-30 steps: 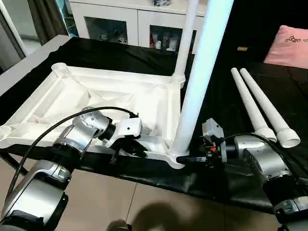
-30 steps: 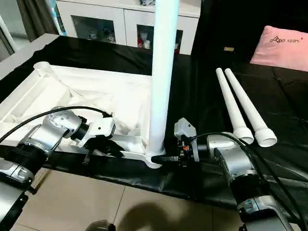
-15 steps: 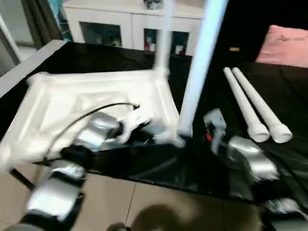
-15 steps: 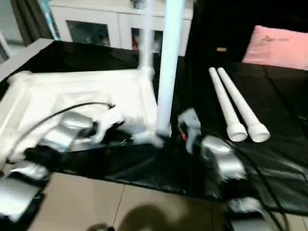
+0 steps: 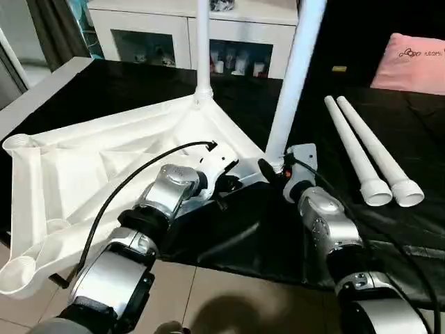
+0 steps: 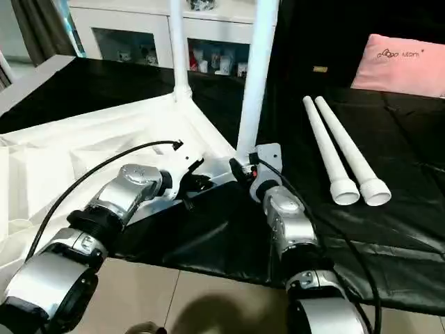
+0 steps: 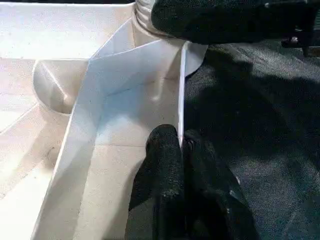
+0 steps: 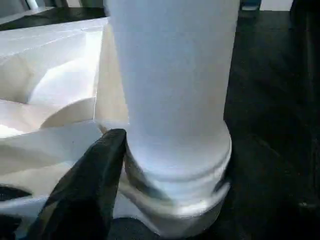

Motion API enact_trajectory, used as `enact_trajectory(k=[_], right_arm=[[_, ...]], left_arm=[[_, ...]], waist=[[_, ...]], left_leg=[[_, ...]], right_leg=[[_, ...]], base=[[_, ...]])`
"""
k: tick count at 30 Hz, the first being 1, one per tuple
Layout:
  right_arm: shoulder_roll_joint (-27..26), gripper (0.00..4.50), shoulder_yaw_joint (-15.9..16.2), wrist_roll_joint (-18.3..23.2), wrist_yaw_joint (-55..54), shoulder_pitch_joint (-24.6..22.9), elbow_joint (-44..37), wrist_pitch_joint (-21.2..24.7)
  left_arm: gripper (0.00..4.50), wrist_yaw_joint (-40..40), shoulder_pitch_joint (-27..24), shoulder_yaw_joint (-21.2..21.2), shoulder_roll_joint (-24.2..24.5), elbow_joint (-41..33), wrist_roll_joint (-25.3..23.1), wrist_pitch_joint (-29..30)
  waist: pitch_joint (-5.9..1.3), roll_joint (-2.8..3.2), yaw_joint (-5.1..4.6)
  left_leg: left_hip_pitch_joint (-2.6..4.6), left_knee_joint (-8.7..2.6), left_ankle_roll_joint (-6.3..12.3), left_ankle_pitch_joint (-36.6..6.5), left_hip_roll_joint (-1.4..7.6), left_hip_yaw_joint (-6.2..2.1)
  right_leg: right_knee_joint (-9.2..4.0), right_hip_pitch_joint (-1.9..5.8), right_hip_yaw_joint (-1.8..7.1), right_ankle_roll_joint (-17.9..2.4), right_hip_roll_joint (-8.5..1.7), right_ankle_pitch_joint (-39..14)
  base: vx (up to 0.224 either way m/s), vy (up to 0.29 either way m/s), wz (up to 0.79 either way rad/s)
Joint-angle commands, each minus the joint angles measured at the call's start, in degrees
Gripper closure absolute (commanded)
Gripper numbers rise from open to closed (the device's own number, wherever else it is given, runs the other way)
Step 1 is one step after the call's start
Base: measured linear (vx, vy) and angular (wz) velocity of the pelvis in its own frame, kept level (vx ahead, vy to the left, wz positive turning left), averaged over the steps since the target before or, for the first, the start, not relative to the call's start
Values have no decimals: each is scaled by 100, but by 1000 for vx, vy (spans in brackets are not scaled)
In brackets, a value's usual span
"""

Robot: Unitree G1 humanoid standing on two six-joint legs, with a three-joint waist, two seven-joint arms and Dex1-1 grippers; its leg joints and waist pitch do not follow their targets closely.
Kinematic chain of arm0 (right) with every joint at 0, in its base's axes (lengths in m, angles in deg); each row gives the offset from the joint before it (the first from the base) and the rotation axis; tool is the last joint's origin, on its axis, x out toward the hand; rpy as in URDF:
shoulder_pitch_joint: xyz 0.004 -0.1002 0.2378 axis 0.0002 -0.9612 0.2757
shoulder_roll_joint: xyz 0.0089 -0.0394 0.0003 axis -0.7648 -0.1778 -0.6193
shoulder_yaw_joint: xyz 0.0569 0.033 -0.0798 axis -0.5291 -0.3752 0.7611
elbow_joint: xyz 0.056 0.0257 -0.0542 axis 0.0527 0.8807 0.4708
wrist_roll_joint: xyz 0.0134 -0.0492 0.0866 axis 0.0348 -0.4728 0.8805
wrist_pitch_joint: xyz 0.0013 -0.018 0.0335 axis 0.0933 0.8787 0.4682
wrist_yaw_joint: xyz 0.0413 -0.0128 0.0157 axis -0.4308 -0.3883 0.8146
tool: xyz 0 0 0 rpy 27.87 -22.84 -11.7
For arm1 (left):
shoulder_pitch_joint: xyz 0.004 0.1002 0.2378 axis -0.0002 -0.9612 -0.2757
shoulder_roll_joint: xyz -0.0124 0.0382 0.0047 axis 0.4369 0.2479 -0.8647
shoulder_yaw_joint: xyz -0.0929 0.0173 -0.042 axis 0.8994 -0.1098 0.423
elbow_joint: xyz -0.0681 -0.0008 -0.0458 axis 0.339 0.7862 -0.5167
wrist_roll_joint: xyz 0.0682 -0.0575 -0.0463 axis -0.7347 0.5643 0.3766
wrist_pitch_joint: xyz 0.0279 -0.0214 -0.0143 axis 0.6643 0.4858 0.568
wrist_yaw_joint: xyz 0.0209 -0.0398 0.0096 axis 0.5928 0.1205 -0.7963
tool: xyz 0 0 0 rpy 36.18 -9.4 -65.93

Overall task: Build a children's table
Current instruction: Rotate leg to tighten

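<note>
The upside-down white tabletop lies on the black cloth with its ribbed side up, and since a second ago it has swung around, so the corner that sat near the table's front edge now points toward the middle and one long side runs off toward the left. Two white legs already stand up in its corner sockets: the near leg by the grippers and the far leg behind it. They turned along with the top and still stand straight, so both look well seated. The left gripper has its two black fingers pinched tight on the thin side wall of the tabletop, right beside the near corner. The right gripper sits at the foot of the near leg, with one black finger touching its thick collar and its jaws only partly open. Turning the top likely brings the empty sockets closer for the next legs. Two more loose legs lie side by side on the cloth, well apart to the right. A pink cushion rests at the back right. Behind the table stands a white cabinet with glass doors, and a tan tiled floor shows below.
</note>
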Motion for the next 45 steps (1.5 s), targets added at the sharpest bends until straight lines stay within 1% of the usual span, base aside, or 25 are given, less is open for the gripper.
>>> enact_trajectory(k=[1,3,4,5,6,8,10,11,12,13,16,17,19,22,23,24,30,32,33,35,36,37,39,42,45], right_arm=[[-26,74,112,39,141,-200,83,80],[97,67,40,188,406,-331,-256,35],[157,63,-21,318,613,-406,-450,31],[236,42,-50,376,760,-471,-603,-6],[260,30,-58,390,799,-489,-644,-18],[499,19,-94,564,1377,-661,-1027,-75],[772,4,-30,629,1872,-751,-1235,-72],[1047,4,56,647,2308,-792,-1344,-71],[1047,4,56,647,2308,-792,-1344,-71],[1248,4,163,660,2651,-823,-1479,-15],[1514,4,356,642,3133,-873,-1670,63],[1764,4,561,593,3626,-899,-1798,97],[1916,4,697,561,3970,-912,-1890,121],[2107,4,881,585,4483,-927,-2009,169],[2260,4,1070,534,4893,-884,-2022,143],[2303,4,1135,502,5004,-861,-2011,124],[2433,4,1309,453,5414,-674,-1826,57],[2444,38,1325,482,5509,-670,-1841,79],[2449,38,1343,510,5611,-666,-1853,101],[2436,41,1358,562,5730,-664,-1859,147],[2434,52,1373,587,5787,-660,-1846,169],[2434,79,1388,598,5825,-661,-1839,186],[2435,83,1427,612,5913,-674,-1827,219],[2426,122,1454,622,5998,-684,-1780,227],[2414,141,1436,632,6048,-686,-1756,260]], left_arm=[[450,-246,126,9,51,-187,-53,-231],[450,-168,117,-30,163,-128,-91,-349],[450,-73,107,-40,214,-113,-90,-406],[450,30,95,-48,254,-106,-81,-463],[450,59,92,-50,265,-104,-78,-479],[450,367,50,-89,362,-103,-71,-643],[450,670,4,-157,448,-118,-56,-787],[450,974,-43,-238,534,-130,-57,-955],[450,974,-43,-238,534,-130,-57,-955],[450,1188,-75,-294,592,-151,-43,-1067],[450,1581,-128,-388,708,-205,3,-1246],[450,1908,-160,-467,825,-243,9,-1416],[450,2127,-167,-507,899,-259,13,-1528],[450,2488,-171,-552,996,-299,39,-1624],[450,2888,-204,-679,1137,-393,14,-1774],[450,3027,-220,-733,1191,-433,2,-1830],[450,3580,-296,-951,1436,-600,-46,-2050],[450,3644,-305,-963,1462,-619,-46,-2073],[450,3699,-313,-972,1484,-635,-56,-2101],[450,3734,-326,-986,1511,-676,-75,-2144],[450,3760,-339,-991,1519,-713,-65,-2140],[450,3774,-350,-993,1522,-740,-57,-2134],[450,3818,-383,-1004,1529,-810,-37,-2116],[450,3884,-426,-1030,1548,-891,-15,-2105],[450,3912,-429,-1036,1561,-891,-24,-2115]], waist=[[-389,9,-24],[-390,11,-33],[-393,3,-36],[-397,10,-38],[-417,3,-35],[-441,-3,-34],[-444,11,-35],[-444,7,-28],[-444,7,-28],[-438,18,-23],[-432,14,-18],[-423,14,21],[-429,33,57],[-421,30,88],[-423,13,112],[-425,13,115],[-428,13,168],[-434,18,194],[-435,28,205],[-439,17,201],[-441,9,200],[-440,7,196],[-440,9,206],[-445,16,208],[-441,20,209]], left_leg=[[65,-410,88,-1328,107,-37],[54,-414,94,-1296,106,-44],[55,-406,147,-1266,102,-38],[50,-406,174,-1236,104,-40],[38,-395,227,-1075,107,-38],[12,-363,346,-798,103,-36],[3,-345,436,-662,101,-33],[11,-337,493,-687,102,-27],[11,-337,493,-687,102,-27],[13,-338,513,-709,112,-26],[23,-339,504,-804,127,-21],[29,-340,509,-898,138,-16],[38,-339,474,-910,156,-15],[43,-345,444,-973,172,-13],[45,-345,426,-994,172,-20],[34,-348,422,-997,170,-25],[42,-340,398,-946,183,-15],[52,-333,401,-930,186,-12],[51,-334,396,-928,185,-14],[39,-338,392,-937,184,-20],[36,-334,393,-923,179,-19],[34,-334,399,-895,179,-19],[39,-332,404,-888,180,-17],[39,-327,409,-860,179,-15],[45,-331,384,-925,176,-16]], right_leg=[[-493,301,253,-1122,-441,-1061],[-493,314,255,-1064,-444,-1107],[-499,322,261,-1054,-441,-1046],[-498,327,261,-1057,-439,-995],[-475,341,258,-1086,-437,-750],[-415,364,252,-1203,-424,-224],[-386,362,246,-1280,-418,53],[-395,365,241,-1310,-414,84],[-395,365,241,-1310,-414,84],[-393,358,238,-1366,-418,79],[-396,349,237,-1403,-422,-22],[-416,354,228,-1397,-415,-183],[-407,332,233,-1407,-426,-214],[-404,321,236,-1422,-430,-263],[-406,320,232,-1421,-441,-315],[-401,336,230,-1418,-444,-342],[-385,305,239,-1413,-450,-374],[-376,294,238,-1428,-447,-313],[-372,292,236,-1428,-443,-297],[-363,308,231,-1427,-445,-272],[-358,312,229,-1423,-443,-253],[-359,309,228,-1423,-446,-242],[-365,307,231,-1420,-452,-288],[-362,301,227,-1423,-442,-272],[-372,301,226,-1416,-441,-351]], base=[[0,0,0],[0,0,0],[0,0,0],[0,0,0],[0,0,0],[0,0,0],[0,0,0],[0,0,0],[0,0,0],[0,0,0],[0,0,0],[0,0,0],[0,0,0],[0,0,0],[0,0,0],[0,0,0],[0,0,0],[0,0,0],[0,0,0],[0,0,0],[0,0,0],[0,0,0],[0,0,0],[0,0,0],[0,0,0]])
